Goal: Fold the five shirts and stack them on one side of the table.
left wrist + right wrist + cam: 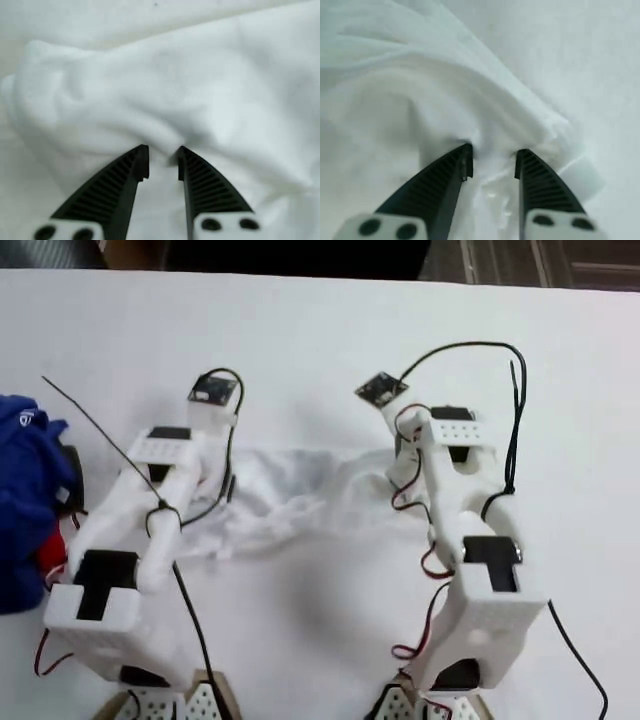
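White shirt (pixel 300 490) lies crumpled and stretched on the surface (pixel 320 330). Left gripper (pixel 162 162) at one end of it, jaws clamped on a fold. Right gripper (pixel 492 160) at the other end, jaws pinching bunched cloth. Blue garments (pixel 25 500) lie well apart from the shirt.

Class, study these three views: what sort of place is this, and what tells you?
Probably a robotics workbench for cloth handling: two white arms with exposed wiring at a white table, a white shirt stretched between them, and blue clothes heaped at one edge.
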Controlling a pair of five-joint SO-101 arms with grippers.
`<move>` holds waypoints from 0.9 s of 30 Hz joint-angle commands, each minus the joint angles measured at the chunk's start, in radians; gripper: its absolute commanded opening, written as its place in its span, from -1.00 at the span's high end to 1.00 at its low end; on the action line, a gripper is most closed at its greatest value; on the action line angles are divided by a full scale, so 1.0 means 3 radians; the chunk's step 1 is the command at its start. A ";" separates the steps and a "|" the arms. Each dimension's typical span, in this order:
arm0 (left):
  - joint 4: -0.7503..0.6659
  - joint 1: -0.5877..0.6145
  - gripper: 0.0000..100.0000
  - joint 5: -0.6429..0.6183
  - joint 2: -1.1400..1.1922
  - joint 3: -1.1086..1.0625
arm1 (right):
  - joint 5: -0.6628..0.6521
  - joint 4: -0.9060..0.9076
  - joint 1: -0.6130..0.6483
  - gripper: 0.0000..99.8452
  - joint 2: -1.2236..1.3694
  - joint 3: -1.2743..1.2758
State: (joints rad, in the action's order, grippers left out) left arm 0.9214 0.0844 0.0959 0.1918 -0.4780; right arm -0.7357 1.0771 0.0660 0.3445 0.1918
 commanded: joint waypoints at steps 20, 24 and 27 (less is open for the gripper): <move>-0.0097 0.0015 0.78 -0.0026 0.0015 0.0049 | 0.0000 0.0841 -0.0371 0.73 -0.0049 -0.1222; -0.0097 0.0015 0.78 -0.0026 0.0015 0.0049 | 0.0000 0.1204 -0.0197 0.48 -0.0269 -0.1222; -0.0097 0.0015 0.78 -0.0026 0.0015 0.0049 | 0.0005 0.1337 -0.0069 0.48 -0.0555 -0.1202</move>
State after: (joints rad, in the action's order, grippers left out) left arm 0.9214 0.0844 0.0959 0.1918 -0.4780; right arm -0.7357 1.4408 0.0061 0.3076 -0.1304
